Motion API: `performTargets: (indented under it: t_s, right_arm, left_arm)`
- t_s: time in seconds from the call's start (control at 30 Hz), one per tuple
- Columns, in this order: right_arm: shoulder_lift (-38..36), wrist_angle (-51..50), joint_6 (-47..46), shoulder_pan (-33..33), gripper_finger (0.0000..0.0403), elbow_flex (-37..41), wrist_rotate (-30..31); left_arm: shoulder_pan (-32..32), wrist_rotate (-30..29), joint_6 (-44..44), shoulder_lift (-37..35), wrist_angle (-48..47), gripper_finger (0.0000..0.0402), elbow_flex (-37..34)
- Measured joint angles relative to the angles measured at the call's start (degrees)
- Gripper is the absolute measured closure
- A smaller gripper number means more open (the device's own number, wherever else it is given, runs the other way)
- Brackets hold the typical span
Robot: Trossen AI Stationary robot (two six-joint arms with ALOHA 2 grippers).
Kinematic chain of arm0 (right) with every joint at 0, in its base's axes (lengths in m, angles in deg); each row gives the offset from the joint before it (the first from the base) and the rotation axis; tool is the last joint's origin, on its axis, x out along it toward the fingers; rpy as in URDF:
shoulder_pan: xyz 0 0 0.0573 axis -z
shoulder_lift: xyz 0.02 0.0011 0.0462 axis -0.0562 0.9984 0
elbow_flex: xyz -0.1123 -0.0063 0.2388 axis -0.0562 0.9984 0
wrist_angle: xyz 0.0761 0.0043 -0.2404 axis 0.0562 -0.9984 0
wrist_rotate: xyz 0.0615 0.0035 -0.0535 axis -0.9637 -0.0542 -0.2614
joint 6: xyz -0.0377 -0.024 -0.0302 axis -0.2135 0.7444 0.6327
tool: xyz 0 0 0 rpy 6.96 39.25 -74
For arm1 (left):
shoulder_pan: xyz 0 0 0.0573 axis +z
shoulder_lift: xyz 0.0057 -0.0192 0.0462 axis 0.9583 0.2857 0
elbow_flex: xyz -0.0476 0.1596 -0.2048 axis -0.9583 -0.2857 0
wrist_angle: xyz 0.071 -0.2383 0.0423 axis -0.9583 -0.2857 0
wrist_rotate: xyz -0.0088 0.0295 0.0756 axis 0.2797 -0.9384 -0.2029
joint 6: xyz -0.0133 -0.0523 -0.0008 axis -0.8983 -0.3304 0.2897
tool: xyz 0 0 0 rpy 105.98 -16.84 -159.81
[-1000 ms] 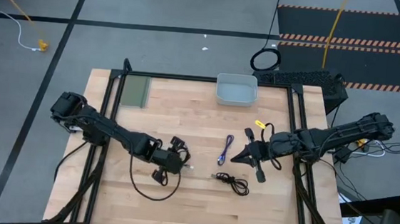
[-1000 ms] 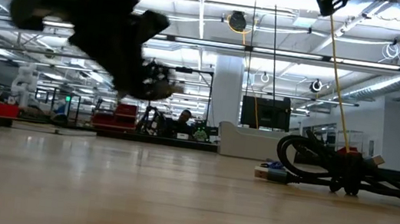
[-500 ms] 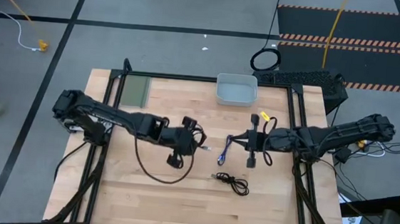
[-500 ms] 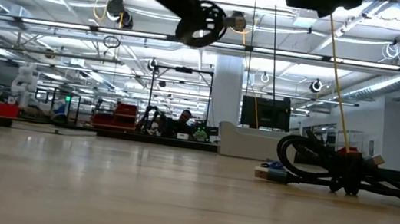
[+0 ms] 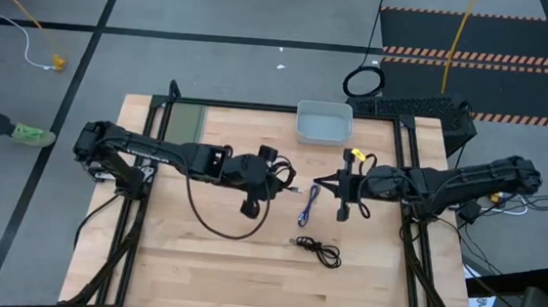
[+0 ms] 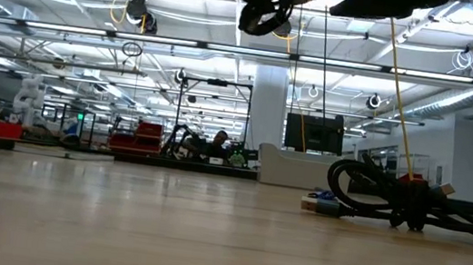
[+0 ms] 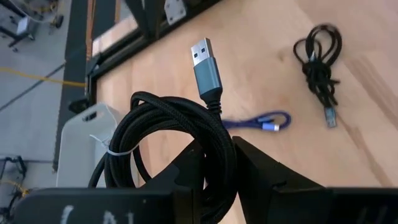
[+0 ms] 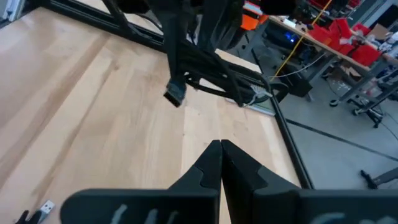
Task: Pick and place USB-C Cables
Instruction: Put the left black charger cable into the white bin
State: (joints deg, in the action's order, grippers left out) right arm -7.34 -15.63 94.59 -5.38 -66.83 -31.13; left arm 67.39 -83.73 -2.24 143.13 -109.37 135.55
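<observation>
My left gripper [image 5: 270,176] is above the table's middle, closed on a black coiled USB-C cable [image 7: 180,134] whose grey plug [image 7: 204,65] sticks out past the fingers. In the low view the coil [image 6: 270,4] is high above the table. The blue-purple cable [image 5: 307,203] lies flat on the wood between both grippers. The second black cable [image 5: 317,250] lies nearer the near edge. My right gripper [image 5: 325,188] hovers shut just right of the blue-purple cable, touching nothing. My left gripper pinches the black coil between its two fingers, across several bundled strands [image 7: 214,165] on the side where the plug end leaves the coil. The coil is lifted clear of the table. The rest of its loop [image 7: 124,155] stands beside the fingers, bound by a thin tie.
A grey bin [image 5: 324,123] sits at the far edge, also showing in the left wrist view as the bin [image 7: 87,140]. A green pad [image 5: 184,124] lies at the far left corner. A black frame rail [image 5: 406,164] runs along the right side. A large cable loop hangs from the left arm [image 5: 215,222].
My left gripper has risen and moved toward the far edge and the right, carrying the black coil up off the table's height toward the bin. My right gripper has moved toward the far edge and turned, ending beside the blue-purple cable.
</observation>
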Motion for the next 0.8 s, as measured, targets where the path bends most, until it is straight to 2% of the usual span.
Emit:
performTargets:
  t_s: [0.23,0.53,0.63,0.73,0.8]
  right_arm:
    - [0.0,0.0,1.8,0.4,0.0403,0.0,0.2]
    - [0.0,0.7,5.8,0.4,0.0400,0.0,1.3]
    - [0.0,0.7,5.9,0.4,0.0379,0.0,-2.5]
    - [0.0,1.5,6.1,0.4,0.0341,0.0,-6.2]
    - [0.6,2.8,7.4,0.4,0.0312,0.0,-6.4]
  left_arm:
    - [0.1,3.4,5.0,0.0,3.1,0.0327,0.0]
    - [0.1,8.5,4.5,0.0,4.8,0.0327,-0.5]
    - [0.1,9.4,4.3,0.2,4.7,0.0327,-0.5]
    - [0.2,9.6,4.2,0.5,4.4,0.0327,-0.5]
    - [0.2,9.6,4.0,1.3,5.0,0.0327,-0.5]
